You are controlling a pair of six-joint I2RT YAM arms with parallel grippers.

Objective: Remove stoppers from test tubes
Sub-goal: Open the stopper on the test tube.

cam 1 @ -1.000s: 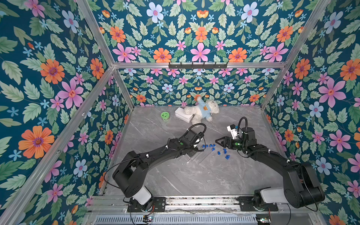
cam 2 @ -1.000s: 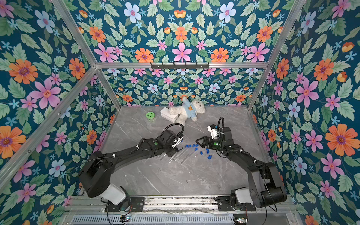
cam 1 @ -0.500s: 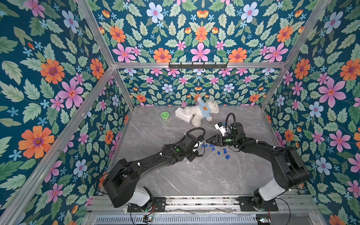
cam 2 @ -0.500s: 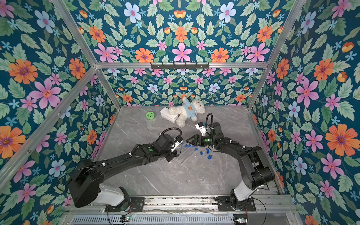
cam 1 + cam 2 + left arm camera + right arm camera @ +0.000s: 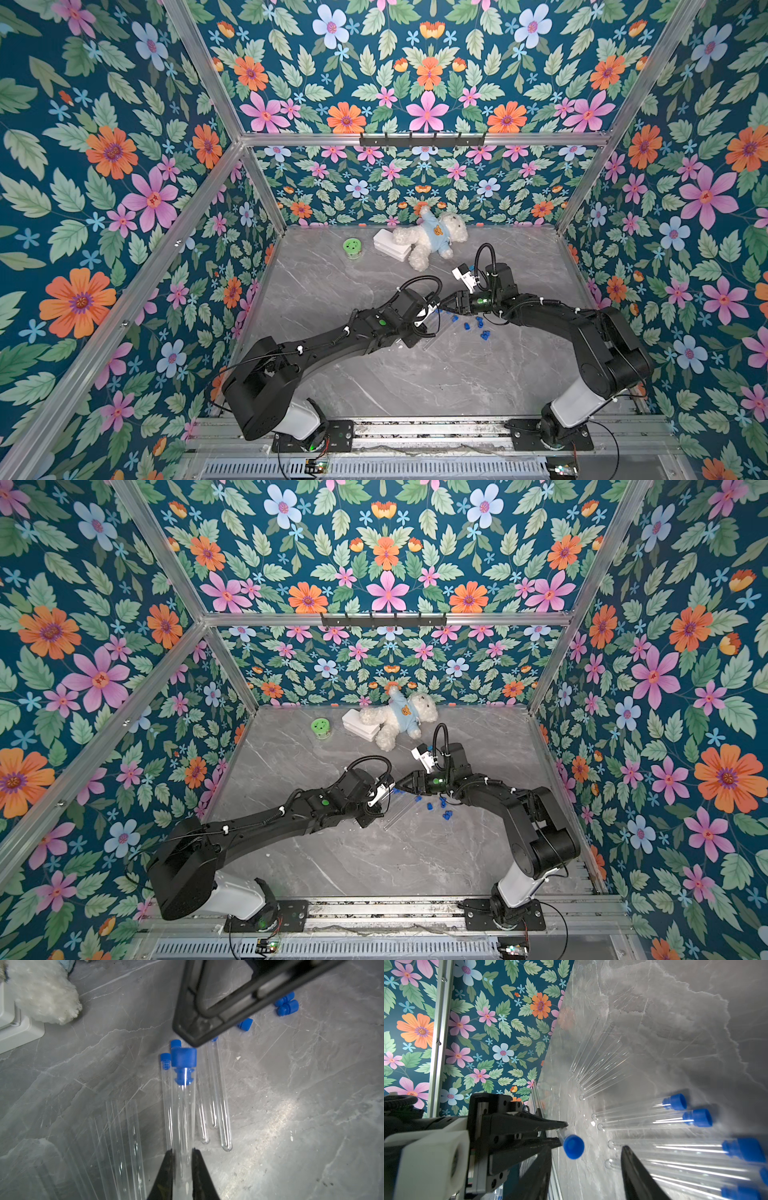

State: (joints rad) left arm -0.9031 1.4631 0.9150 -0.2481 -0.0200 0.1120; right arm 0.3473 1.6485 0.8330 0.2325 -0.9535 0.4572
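Note:
My left gripper (image 5: 182, 1150) is shut on a clear test tube (image 5: 184, 1115) that carries a blue stopper (image 5: 184, 1059) at its far end. The right gripper (image 5: 586, 1159) stands open with that stopper (image 5: 573, 1146) between its jaws, close to one finger (image 5: 542, 1167) and apart from the other. In both top views the two grippers meet tip to tip, left (image 5: 432, 311) and right (image 5: 448, 303). Stoppered tubes (image 5: 654, 1120) and open tubes (image 5: 598, 1064) lie on the marble below. Several loose stoppers (image 5: 478, 324) lie under the right arm.
A white teddy bear (image 5: 432, 239), a white box (image 5: 390, 245) and a round green lid (image 5: 352, 246) lie at the back of the marble table. Flowered walls close in the left, back and right sides.
The right arm has swung left to meet the left gripper, and its jaws have narrowed around the stopper. The left gripper has barely moved, with the tube still held.

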